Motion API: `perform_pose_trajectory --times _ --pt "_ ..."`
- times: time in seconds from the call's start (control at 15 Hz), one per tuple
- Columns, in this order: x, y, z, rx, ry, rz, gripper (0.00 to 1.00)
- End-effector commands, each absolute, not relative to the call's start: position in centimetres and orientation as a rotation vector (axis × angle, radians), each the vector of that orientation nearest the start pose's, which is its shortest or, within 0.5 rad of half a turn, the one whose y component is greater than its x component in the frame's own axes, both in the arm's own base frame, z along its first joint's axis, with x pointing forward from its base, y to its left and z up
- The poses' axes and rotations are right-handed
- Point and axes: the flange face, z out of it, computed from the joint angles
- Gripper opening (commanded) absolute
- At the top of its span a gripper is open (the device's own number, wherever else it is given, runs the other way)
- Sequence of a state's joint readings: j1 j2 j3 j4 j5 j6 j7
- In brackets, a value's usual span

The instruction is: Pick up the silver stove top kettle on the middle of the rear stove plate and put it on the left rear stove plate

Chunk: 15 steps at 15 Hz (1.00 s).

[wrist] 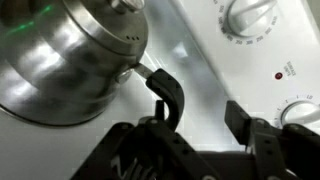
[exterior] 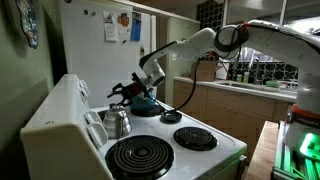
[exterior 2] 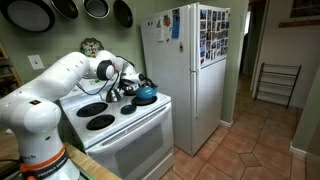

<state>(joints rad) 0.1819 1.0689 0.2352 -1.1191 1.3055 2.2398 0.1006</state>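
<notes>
While the gripper [wrist: 197, 100] stands spread and empty, the stove [exterior: 60, 122] bears two kettles: the silver stove top kettle [exterior: 117, 122] and a teal kettle [exterior: 146, 101].

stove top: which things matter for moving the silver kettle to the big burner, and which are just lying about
For the job: silver kettle, big burner, gripper (open).

Lying about: teal kettle, smaller burners, fridge, hanging pans.
</notes>
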Motion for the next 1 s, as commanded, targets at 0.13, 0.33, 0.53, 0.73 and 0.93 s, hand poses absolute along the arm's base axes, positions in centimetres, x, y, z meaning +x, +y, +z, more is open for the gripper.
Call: perform_pose_trajectory --times 0.13,0.33,0.53,0.73,0.93 --pt "74.1 28.5 16.8 -1.793 0.67 0.36 0.64" --pt "74.1 28.7 15.9 -1.774 0.659 0.401 0.69" --pt "74.2 28.9 15.1 -1.763 0.66 0.436 0.63" --pt "74.2 29.0 14.3 -1.755 0.661 0.461 0.58" --pt "74.5 29.0 13.9 -1.747 0.673 0.459 0.46"
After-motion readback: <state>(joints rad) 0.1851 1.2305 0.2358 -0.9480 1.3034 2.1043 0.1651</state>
